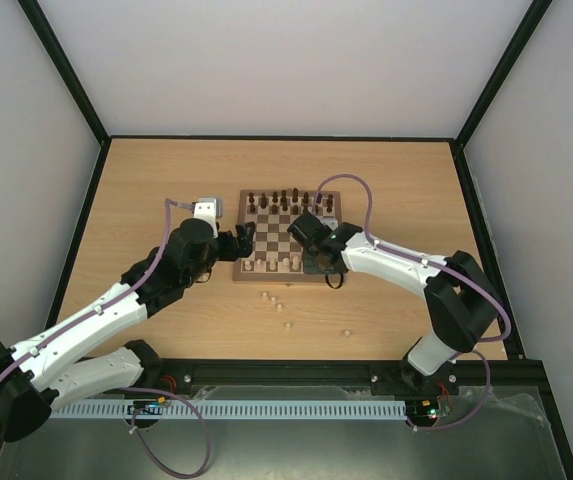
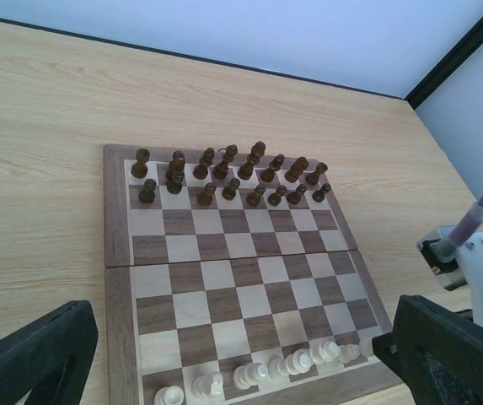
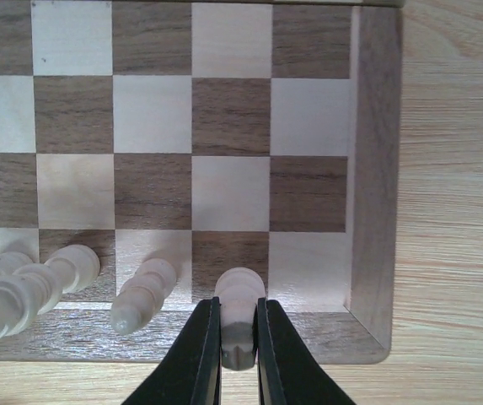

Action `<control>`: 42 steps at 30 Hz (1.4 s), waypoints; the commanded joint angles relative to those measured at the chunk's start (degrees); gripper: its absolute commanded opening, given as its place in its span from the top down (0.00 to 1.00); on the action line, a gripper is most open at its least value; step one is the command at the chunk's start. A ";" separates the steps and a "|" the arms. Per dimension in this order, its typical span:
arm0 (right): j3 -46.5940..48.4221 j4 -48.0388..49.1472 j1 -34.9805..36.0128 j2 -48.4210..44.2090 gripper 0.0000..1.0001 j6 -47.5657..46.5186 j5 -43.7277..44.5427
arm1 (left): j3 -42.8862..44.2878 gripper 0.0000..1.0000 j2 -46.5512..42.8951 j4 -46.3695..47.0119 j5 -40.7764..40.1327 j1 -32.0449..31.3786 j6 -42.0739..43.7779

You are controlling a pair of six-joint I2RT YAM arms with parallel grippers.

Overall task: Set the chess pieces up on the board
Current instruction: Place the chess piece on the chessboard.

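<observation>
Check the right gripper [image 3: 238, 314] first. Its jaws are clamped on one pale piece [image 3: 239, 288], pinched between both fingers. The piece sits at the near edge row of the board [image 3: 374, 169], over the dark square beside the corner square. You cannot tell from the wrist view whether its base rests on the board. Just left of it, further pale pieces [image 3: 144, 295] stand in the same row.

Check the left gripper [image 2: 237, 337] next. Its jaws are spread wide with nothing between them, and in the overhead view it hangs at the board's left edge.

The dark pieces [image 2: 224, 173] fill the two far rows. Note the loose pale pieces [image 1: 278, 308] lying on the table [image 1: 166, 180] between the board and the arm bases, apart from the board.
</observation>
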 commanded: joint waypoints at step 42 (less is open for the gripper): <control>2.45 -0.92 -0.86 4.07 0.81 -2.73 -0.11 | -0.41 0.01 -0.65 0.13 -0.16 0.37 0.04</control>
